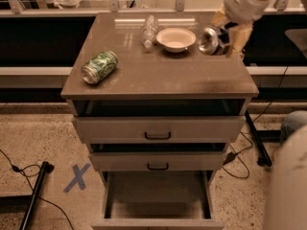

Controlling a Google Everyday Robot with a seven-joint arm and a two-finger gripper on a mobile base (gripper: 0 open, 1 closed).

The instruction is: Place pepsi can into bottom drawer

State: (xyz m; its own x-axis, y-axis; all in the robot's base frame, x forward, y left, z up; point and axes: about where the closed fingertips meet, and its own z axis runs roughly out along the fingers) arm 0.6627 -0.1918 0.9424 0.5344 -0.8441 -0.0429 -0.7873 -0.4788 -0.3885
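- The hand (pixel 226 32) is at the right rear corner of the counter (pixel 168 78), raised above its surface. The top edge of the view cuts off the arm above the wrist.
- The hand is clamped on the pepsi can (pixel 214 40), with one pale finger behind the can and one to its right. The can lies on its side in the grip, silver end toward the camera. Most of its blue wall is hidden.
- A pale, blurred mass (pixel 289 176) fills the view below and right of the counter. The frame edges cut it off, so its shape cannot be made out.
- The bottom drawer (pixel 156 195) is pulled out below the counter front and shows a plain grey floor. The lower frame edge cuts off its front wall.
- The top drawer (pixel 158 128) and the middle drawer (pixel 156 162) are each slightly open. Their interiors show only as dark gaps.
- On the counter, a green can (pixel 99 67) lies on its side at the left. A clear bottle (pixel 149 30) lies at the rear centre, and a white bowl (pixel 176 39) sits just right of the bottle.
- The counter is a brown, slightly glossy slab.
- The floor around the counter is speckled. A blue tape cross (pixel 76 177) is stuck to the floor left of the drawers, and a black bar (pixel 36 195) and cables lie farther left.
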